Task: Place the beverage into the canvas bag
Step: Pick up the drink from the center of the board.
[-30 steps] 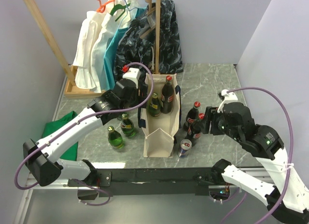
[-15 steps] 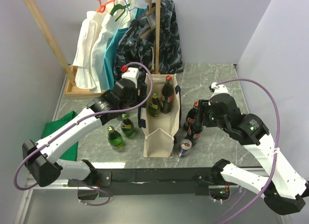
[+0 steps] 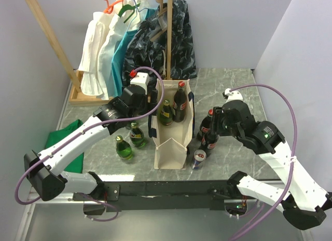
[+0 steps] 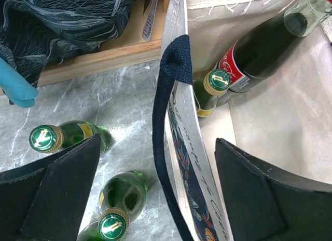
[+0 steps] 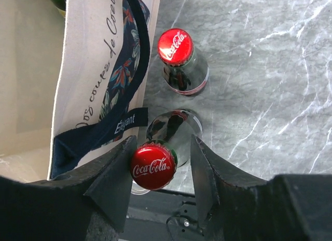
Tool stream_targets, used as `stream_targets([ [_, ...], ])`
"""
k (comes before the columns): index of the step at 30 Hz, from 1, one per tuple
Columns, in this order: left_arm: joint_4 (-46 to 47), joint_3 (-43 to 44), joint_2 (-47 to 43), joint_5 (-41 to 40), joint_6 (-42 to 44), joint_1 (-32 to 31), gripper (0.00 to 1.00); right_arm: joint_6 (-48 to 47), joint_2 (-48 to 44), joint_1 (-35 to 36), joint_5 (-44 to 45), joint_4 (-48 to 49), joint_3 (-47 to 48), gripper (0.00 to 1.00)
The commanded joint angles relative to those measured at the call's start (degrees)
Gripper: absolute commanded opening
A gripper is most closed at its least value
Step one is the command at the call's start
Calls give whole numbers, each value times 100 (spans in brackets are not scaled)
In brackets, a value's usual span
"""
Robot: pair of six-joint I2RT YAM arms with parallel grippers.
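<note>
The cream canvas bag (image 3: pixel 171 145) with navy handles stands open at table centre, holding a dark cola bottle (image 3: pixel 179 102) and a green bottle (image 3: pixel 165 114). My left gripper (image 3: pixel 152 99) is open and straddles the bag's left wall (image 4: pixel 193 147) and navy handle (image 4: pixel 162 121). Two red-capped cola bottles (image 3: pixel 207 121) stand right of the bag. My right gripper (image 3: pixel 213 131) is open around the nearer bottle's cap (image 5: pixel 153 166). The left fingertip (image 5: pixel 116 168) touches the cap, and a gap remains at the right one. The other cola bottle (image 5: pixel 176 49) stands beyond it.
Three green bottles (image 3: pixel 137 135) (image 3: pixel 123 148) stand left of the bag. A can (image 3: pixel 198 159) stands at the bag's front right. A wooden rack (image 3: pixel 168 38) with hanging clothes is behind. A green cloth (image 3: pixel 65 134) lies at the left.
My right arm has swung left and brought its gripper over the cola bottles beside the bag. My left arm and the bag have not moved.
</note>
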Motion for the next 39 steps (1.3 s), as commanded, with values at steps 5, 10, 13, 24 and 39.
stream_targets([
  [5,98,74,-145,-112,-14,-26,96,-45,26,-25,74,232,-98,52],
  [10,106,48,-180,-138,-14,-18,96,-36,106,-25,21,224,-133,52],
  [13,106,39,-180,-147,-5,-18,96,-27,106,-25,38,215,-150,50],
  [24,89,-14,-241,-173,-31,-18,96,34,18,-25,196,197,-45,0],
  [39,98,39,-259,-147,4,-17,96,17,35,-25,249,259,526,0],
])
